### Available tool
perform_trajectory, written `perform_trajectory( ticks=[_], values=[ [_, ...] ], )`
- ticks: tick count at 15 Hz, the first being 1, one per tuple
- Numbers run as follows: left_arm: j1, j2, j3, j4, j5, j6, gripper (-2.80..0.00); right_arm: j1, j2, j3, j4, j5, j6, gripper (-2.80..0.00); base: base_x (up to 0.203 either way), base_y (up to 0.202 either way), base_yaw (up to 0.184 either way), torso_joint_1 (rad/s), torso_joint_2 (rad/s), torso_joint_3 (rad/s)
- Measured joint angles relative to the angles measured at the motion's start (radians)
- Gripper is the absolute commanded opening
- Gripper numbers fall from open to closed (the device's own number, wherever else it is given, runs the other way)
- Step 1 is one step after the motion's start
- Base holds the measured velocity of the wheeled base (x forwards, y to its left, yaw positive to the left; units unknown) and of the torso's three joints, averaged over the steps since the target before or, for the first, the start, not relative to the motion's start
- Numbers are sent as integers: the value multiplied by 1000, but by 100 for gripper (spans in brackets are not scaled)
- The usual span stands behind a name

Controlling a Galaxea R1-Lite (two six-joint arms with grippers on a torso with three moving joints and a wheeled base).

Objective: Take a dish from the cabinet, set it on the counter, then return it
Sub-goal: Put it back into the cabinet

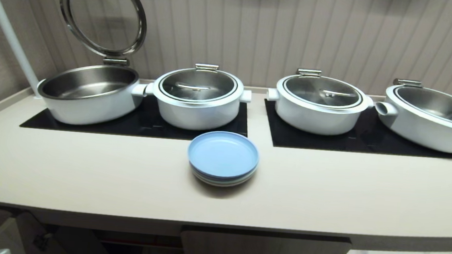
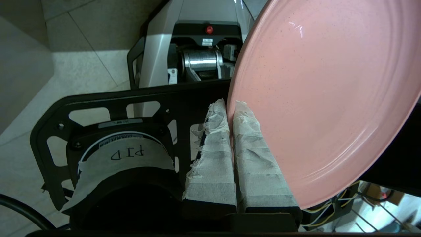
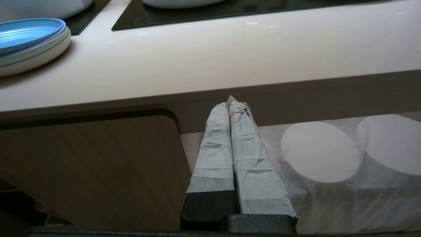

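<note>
Taped fingers [image 2: 253,148] of the left gripper [image 2: 231,108] are pinching the dish [image 2: 325,98] by its rim, so it's hanging edge-on, tilted, w/ the robot's own base behind it. That rim grip is prob. keeping the face free for setting down flat. It's not showing in the head view, i.e. still below the counter [image 1: 84,180]. Up there a plate stack [image 1: 222,158] is sitting in front of the pots [image 1: 198,98], w/ bare space beside it. Right gripper [image 3: 232,102] is idling w/ fingers pressed together, holding nothing, by the cabinet [image 3: 92,164] door.
</note>
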Motion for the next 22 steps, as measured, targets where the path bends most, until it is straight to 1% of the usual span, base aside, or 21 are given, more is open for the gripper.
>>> perform_trajectory(
  ticks=[12, 22],
  values=[
    [0, 6, 5, -5, -4, 0, -280, 0, 0, 0, 0, 0, 0, -280, 0, 0, 0, -158, 346, 179],
    [0, 8, 1, -4, -4, 0, -280, 0, 0, 0, 0, 0, 1, -280, 0, 0, 0, -239, 529, 284]
  ],
)
